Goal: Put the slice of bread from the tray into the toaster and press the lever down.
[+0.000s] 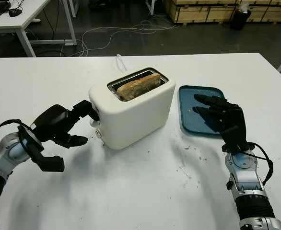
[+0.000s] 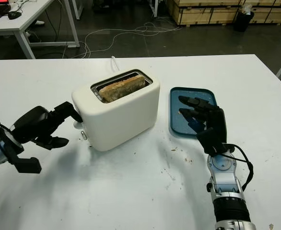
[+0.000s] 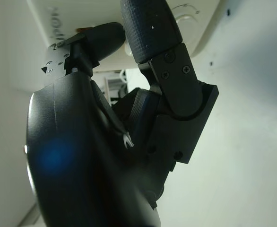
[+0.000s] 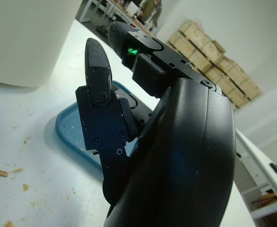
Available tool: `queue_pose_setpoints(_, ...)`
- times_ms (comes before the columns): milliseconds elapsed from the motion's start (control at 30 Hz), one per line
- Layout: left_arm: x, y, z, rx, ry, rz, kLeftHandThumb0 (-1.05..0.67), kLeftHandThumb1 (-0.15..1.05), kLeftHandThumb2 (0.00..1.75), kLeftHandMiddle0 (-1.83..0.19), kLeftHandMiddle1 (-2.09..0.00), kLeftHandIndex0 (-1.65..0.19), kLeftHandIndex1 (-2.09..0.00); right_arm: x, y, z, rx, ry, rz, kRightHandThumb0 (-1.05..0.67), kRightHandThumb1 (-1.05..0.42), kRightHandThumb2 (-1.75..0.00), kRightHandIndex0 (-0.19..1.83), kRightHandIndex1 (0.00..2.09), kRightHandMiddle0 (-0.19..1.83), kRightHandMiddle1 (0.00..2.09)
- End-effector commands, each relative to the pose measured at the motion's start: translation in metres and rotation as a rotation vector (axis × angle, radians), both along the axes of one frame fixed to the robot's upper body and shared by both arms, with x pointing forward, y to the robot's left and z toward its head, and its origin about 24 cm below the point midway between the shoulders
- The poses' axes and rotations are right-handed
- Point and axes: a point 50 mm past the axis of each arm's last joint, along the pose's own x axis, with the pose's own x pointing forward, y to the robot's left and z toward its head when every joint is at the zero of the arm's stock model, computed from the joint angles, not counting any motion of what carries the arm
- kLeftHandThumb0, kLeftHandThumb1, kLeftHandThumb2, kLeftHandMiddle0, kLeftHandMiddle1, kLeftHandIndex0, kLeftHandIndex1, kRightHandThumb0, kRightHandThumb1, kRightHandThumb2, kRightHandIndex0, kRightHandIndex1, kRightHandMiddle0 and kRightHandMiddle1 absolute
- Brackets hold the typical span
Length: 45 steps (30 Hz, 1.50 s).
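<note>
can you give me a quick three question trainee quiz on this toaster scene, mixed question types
1. True or false: the brown slice of toasted bread lies on the blue rectangular plastic tray.
2. Multiple choice: which hand is at the lever end of the cream white two-slot toaster? A) the black left hand B) the black right hand C) neither
3. Fill in: the right hand is open above the ____.

Key:
1. False. The bread stands in the toaster's slot, its top edge poking out; the tray holds only crumbs.
2. A. Its fingers reach the toaster's end wall by the lever.
3. Tray, to the right of the toaster on the white table.
</note>
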Motion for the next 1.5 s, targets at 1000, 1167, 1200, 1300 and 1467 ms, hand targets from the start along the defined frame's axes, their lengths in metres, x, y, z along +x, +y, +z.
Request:
queue_pose_setpoints(1000, -0.024, 0.004, -0.098, 0.118, 0.344, 0.218, -1.05, 0.92, 0.59, -1.56, -1.24, -0.56, -1.5, 0.0, -0.007, 0.009, 0.018, -0.033, 0.013, -0.45, -0.92, -0.14, 1.11, 0.04, 0.99, 0.0)
queue_pose_setpoints(1167, -0.028, 0.002, -0.106, 0.117, 0.382, 0.218, -1.05, 0.92, 0.54, -1.57, -1.1, -0.69, -1.32, 0.0, -0.006, 0.008, 0.022, -0.031, 0.022, -0.44, -0.92, -0.14, 1.11, 0.04, 0.99, 0.0)
queue_pose_setpoints(1200, -0.028, 0.001, -0.107, 0.115, 0.386, 0.217, -1.05, 0.92, 0.51, -1.57, -1.11, -0.74, -1.28, 0.0, -0.006, 0.008, 0.023, -0.028, 0.019, -0.44, -0.92, -0.14, 1.12, 0.04, 1.0, 0.0)
queue_pose_setpoints(1300, -0.028, 0.001, -0.108, 0.12, 0.401, 0.219, -1.05, 0.92, 0.48, -1.57, -1.08, -0.81, -1.19, 0.0, -0.006, 0.008, 0.019, -0.028, 0.017, -0.45, -0.92, -0.13, 1.12, 0.04, 1.0, 0.0)
queue_pose_setpoints(1467, -0.028, -0.001, -0.109, 0.139, 0.416, 0.199, -1.05, 0.92, 0.48, -1.57, -0.95, -0.86, -1.13, 0.0, -0.006, 0.007, 0.017, -0.021, 0.016, -0.45, -0.92, -0.13, 1.11, 0.03, 1.0, 0.0)
